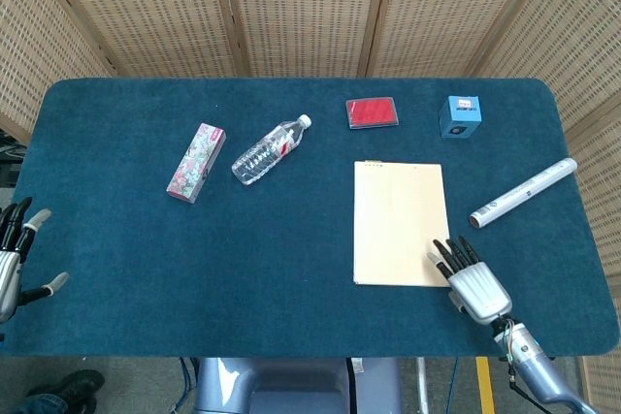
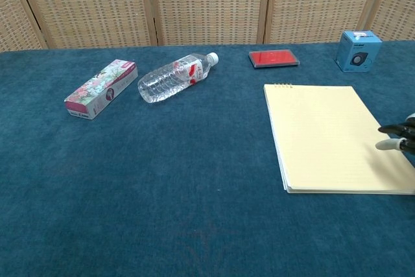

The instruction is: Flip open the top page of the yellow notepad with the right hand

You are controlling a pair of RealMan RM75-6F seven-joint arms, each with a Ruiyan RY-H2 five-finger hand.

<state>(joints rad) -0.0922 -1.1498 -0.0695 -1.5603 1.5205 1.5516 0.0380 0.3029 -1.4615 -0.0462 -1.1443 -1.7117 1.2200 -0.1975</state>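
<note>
1. Head view: the yellow notepad [image 1: 402, 224] lies flat and closed on the blue table [image 1: 291, 307], right of centre, its bound edge toward the far side.
2. Head view: the right hand [image 1: 470, 280] sits at the notepad's near right corner, back of the hand up, fingers [image 1: 452, 256] straight and slightly fanned, holding nothing. The fingertips overlap the pad's right edge; whether they touch the paper cannot be told.
3. Head view: the left hand [image 1: 14, 261] hangs at the table's near left edge, well apart from everything, fingers spread and empty.
4. Head view: a clear water bottle [image 1: 270, 150] lies on its side left of the notepad, white cap pointing toward the far right. Just beside it to the left lies a floral pink carton [image 1: 196, 162].
5. Head view: beyond the notepad rest a red flat case [image 1: 372, 112] and a small blue box [image 1: 460, 116]. A white tube [image 1: 523, 193] lies slanted to the right of the pad.
6. Chest view: the notepad [image 2: 331, 137] fills the right half, ruled top page flat, small binding holes at its far left corner.
7. Chest view: only dark, light-tipped fingertips of the right hand [image 2: 397, 138] enter from the right border, above the pad's right side; contact cannot be told.
8. Chest view: bottle [image 2: 174, 77], carton [image 2: 101, 88], red case [image 2: 273, 58] and blue box [image 2: 358, 50] line the far side before a woven screen [image 2: 207, 4].
</note>
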